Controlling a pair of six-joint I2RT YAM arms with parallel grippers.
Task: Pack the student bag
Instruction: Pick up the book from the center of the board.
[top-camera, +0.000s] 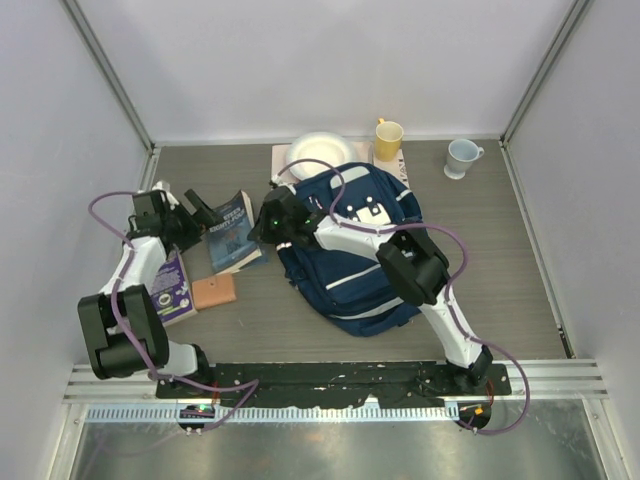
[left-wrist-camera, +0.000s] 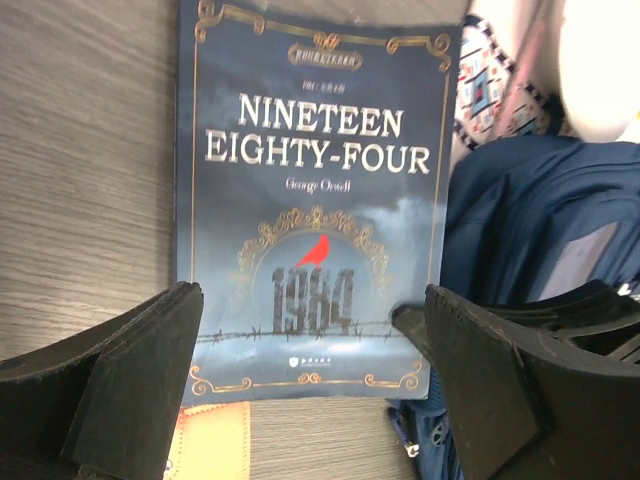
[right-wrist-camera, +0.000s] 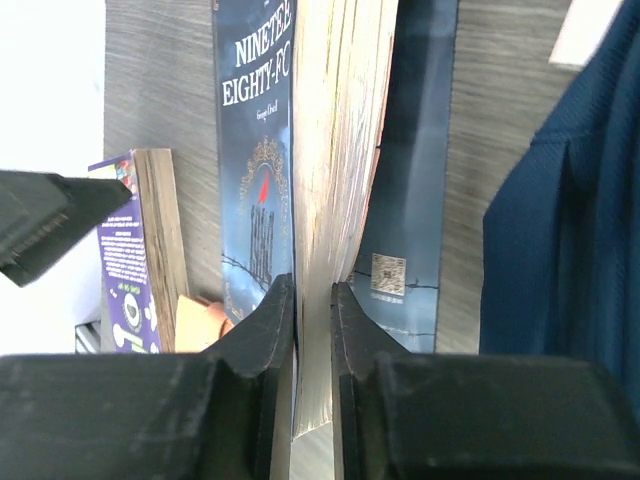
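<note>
Jaws spread wide, the left gripper (left-wrist-camera: 310, 320) hovers empty at 9 o'clock of the book (top-camera: 235, 238), probably standing by to steady it. The right gripper (right-wrist-camera: 312, 292) pinches the splayed book's page block tightly, likely to lift it into the student bag (top-camera: 355, 262), lying at its 3 o'clock on the desk (top-camera: 500, 270).

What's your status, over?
Left gripper open, facing the book. Right gripper shut on its pages. Student bag beside it, book not yet in. Right arm crosses over the bag.
</note>
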